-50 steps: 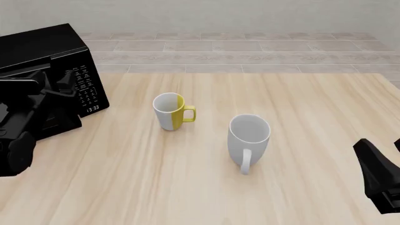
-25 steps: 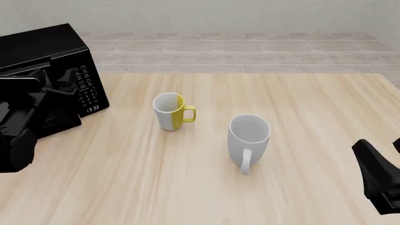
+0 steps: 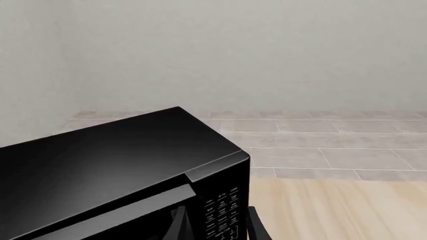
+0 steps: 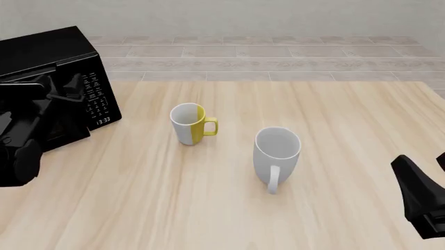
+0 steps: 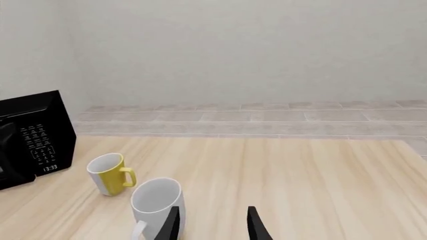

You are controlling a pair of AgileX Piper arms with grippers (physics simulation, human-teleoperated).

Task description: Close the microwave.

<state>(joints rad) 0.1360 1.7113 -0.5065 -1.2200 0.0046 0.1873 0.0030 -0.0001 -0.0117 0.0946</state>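
Front view: microwave [image 4: 49, 57] at the far left of the tabletop [image 4: 278, 219], keypad facing the camera; the left arm's dark bulk covers its door side, left pincer state cannot be told. Yellow-and-white mug [image 4: 189, 124] mid-tabletop; larger white mug [image 4: 276, 156] near it, nearer the camera.

Left wrist view: microwave top and keypad close ahead; pincer fingertips [image 3: 255, 225] parted.

Right wrist view: right pincer [image 5: 212, 222] open, empty, white mug just beside one fingertip; microwave well apart.

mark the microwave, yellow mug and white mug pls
microwave [image 4: 94, 99], front view, on its keypad panel
yellow mug [image 4: 196, 127], front view, on its outer side wall
white mug [image 4: 268, 162], front view, on its outer wall above the handle
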